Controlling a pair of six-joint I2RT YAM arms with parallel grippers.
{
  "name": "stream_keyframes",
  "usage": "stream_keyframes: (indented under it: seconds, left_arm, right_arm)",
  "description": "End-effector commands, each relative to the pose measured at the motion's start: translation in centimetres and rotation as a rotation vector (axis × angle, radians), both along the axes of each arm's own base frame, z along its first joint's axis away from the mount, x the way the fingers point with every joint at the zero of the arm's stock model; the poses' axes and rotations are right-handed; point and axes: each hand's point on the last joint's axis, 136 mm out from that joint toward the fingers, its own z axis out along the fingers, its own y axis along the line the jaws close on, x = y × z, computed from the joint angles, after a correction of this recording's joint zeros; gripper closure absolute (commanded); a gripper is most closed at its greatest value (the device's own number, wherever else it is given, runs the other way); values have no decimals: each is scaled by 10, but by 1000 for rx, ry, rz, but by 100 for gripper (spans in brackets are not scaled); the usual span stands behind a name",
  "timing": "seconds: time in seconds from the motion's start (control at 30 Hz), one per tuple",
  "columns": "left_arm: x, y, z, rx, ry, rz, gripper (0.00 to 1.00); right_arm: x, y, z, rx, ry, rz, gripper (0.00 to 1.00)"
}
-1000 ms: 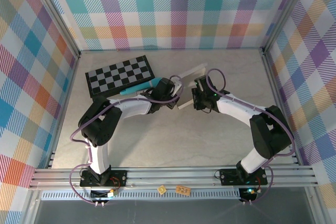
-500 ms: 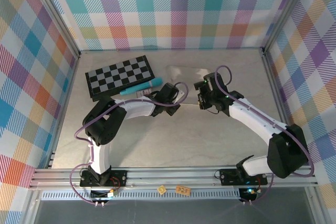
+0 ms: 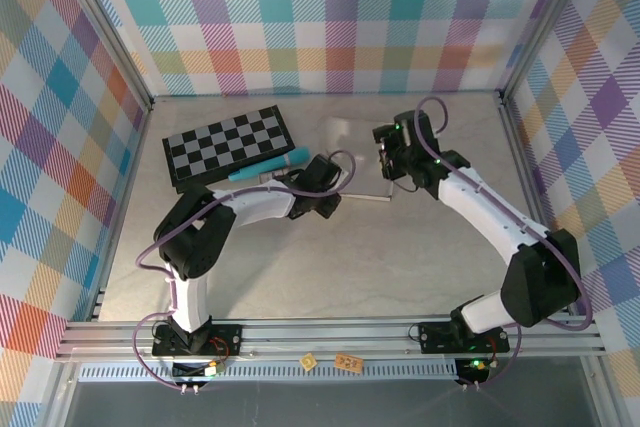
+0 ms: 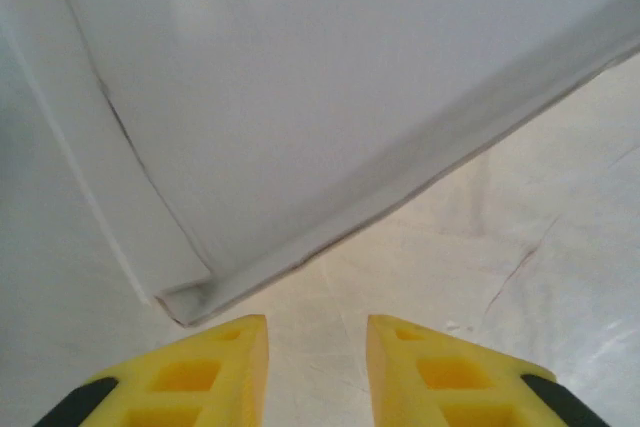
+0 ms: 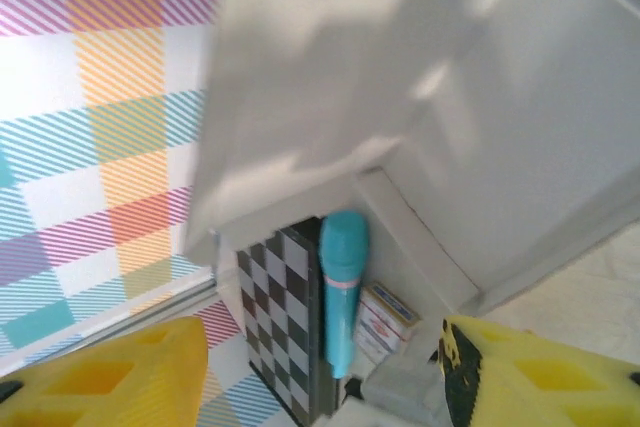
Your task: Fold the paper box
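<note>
My left pincer (image 4: 315, 342) stood open, its yellow jaws apart with only bare bench (image 4: 500, 277) between them. Just ahead of the tips lay a corner of the paper box (image 4: 330, 97). A low edge there was turned up along its crease, and a wide white panel ran away from me, resting on the bench.

My right pincer (image 5: 322, 367) was open too, its jaws spread wide and gripping nothing. In front of it a tall white panel of the box leaned up with a flap bent off it, and another creased wall showed to one side. Under that raised panel I could see the teal pen (image 5: 342, 277), the checkerboard (image 5: 275, 332) and a small printed carton (image 5: 388, 315), with the plaid wall (image 5: 100, 97) behind.

From above, the box sat between my two pincers, near the middle of the bench's far half.

I judged the fold part done. The creases were made and some sides were lifted, but the walls were not locked into a closed shape. The loose flaps remained to be tucked in.
</note>
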Motion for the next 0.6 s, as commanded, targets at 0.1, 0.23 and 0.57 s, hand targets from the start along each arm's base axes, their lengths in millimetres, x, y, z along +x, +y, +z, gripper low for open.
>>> stream_keyframes:
  seconds: [0.1, 0.23, 0.57]
  left_arm:
    - [51, 17, 112, -129, -19, 138, 54]
    - [93, 44, 118, -235, 103, 171, 54]
    - [105, 40, 87, -181, 86, -94, 57]
  right_arm:
    - [38, -70, 37, -520, -192, 358, 36]
    - [38, -94, 17, -708, -214, 671, 42]
    - [40, -70, -42, -690, -269, 1068, 46]
